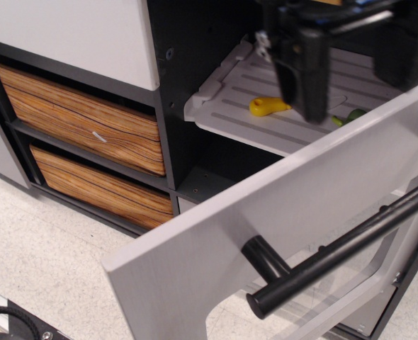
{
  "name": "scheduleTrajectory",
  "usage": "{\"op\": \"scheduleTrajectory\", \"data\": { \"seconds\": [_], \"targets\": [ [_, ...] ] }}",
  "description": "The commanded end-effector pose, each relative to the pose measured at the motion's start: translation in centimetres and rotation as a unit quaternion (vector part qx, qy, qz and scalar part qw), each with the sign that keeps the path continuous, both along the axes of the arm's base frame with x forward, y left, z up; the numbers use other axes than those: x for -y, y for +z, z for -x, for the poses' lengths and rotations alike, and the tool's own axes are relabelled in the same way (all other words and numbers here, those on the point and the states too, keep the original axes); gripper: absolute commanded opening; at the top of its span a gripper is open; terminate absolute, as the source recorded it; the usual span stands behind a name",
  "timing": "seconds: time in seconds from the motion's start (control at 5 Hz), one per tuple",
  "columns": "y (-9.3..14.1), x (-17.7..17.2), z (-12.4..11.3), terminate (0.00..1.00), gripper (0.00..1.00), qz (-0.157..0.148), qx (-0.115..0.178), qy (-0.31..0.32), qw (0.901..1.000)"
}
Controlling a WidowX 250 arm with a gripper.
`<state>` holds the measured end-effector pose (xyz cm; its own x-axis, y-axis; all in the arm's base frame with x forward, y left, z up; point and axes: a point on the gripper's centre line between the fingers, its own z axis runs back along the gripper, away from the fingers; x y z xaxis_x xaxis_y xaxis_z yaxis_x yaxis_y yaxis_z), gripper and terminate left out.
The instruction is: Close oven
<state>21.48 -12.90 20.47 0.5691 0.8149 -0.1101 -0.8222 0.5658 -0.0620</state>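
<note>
The oven has dark walls [188, 106] and stands open. Its large light-grey door [266, 212] hangs down and outward toward me, with a thick black bar handle [336, 248] and a clear window at the lower right. The white ribbed rack [251, 113] inside is pulled partly out. A yellow-handled utensil [269, 106] and a green item [351, 115] lie on it. My black gripper [354, 74] hangs open above the rack, just behind the door's top edge, holding nothing. Its left finger [304, 67] is large and blurred.
Two orange wood-grain drawers [81, 117] [99, 185] sit left of the oven under a white panel [74, 32]. A light speckled floor [39, 262] lies below. A black cable shows at the bottom left corner [10, 322].
</note>
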Motion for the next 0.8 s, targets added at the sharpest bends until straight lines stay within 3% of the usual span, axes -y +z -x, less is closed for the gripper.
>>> {"op": "scheduleTrajectory", "data": {
  "seconds": [0.0, 0.4, 0.6],
  "targets": [
    [-0.1, 1.8, 0.9, 0.0, 1.0, 0.011, 0.003, -0.003, 0.9999],
    [-4.6, 1.6, 0.0, 0.0, 1.0, -0.004, -0.006, 0.024, 0.9997],
    [-4.9, 0.2, -1.8, 0.0, 1.0, -0.024, 0.004, 0.046, 0.9987]
  ]
}}
